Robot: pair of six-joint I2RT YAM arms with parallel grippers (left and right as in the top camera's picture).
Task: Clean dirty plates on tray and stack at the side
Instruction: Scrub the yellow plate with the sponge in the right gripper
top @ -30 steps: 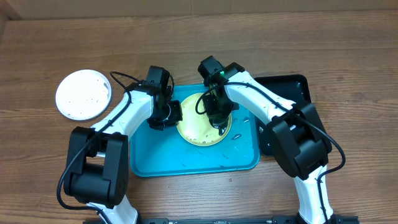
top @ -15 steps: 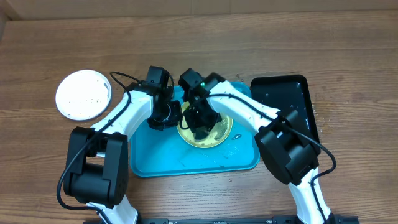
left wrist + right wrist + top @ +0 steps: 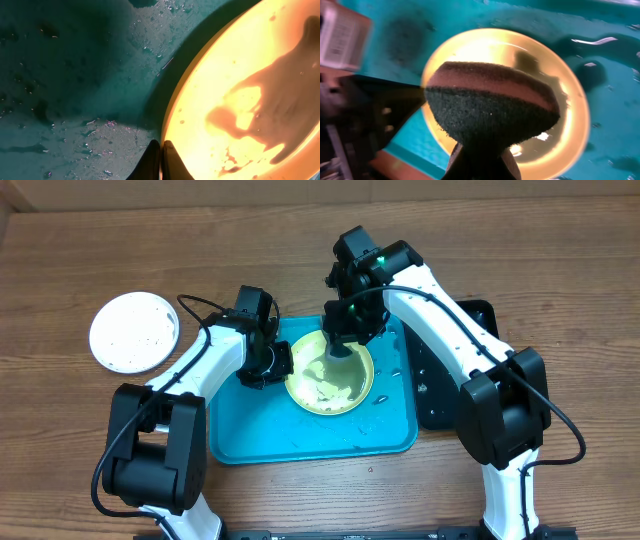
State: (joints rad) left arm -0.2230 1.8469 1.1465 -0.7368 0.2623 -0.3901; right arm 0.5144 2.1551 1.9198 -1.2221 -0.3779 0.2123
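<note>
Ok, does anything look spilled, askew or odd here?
Nothing is damaged or askew. Water lies splashed on the tray beside the yellow plate, and the white plate outside the tray looks clean.

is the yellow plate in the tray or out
In: the pale yellow round plastic plate lies inside the turquoise rectangular plastic tray, with wet turquoise floor visible beside it.

No words, brand names, numbers or signs can be read in any of the three views. The only printed thing is a small pale label (image 3: 341, 34) in the right wrist view, stuck on a light grey block (image 3: 362, 22) at the upper left edge. It carries rows of fine dark lines, like small print or a barcode, too blurred to read.
</note>
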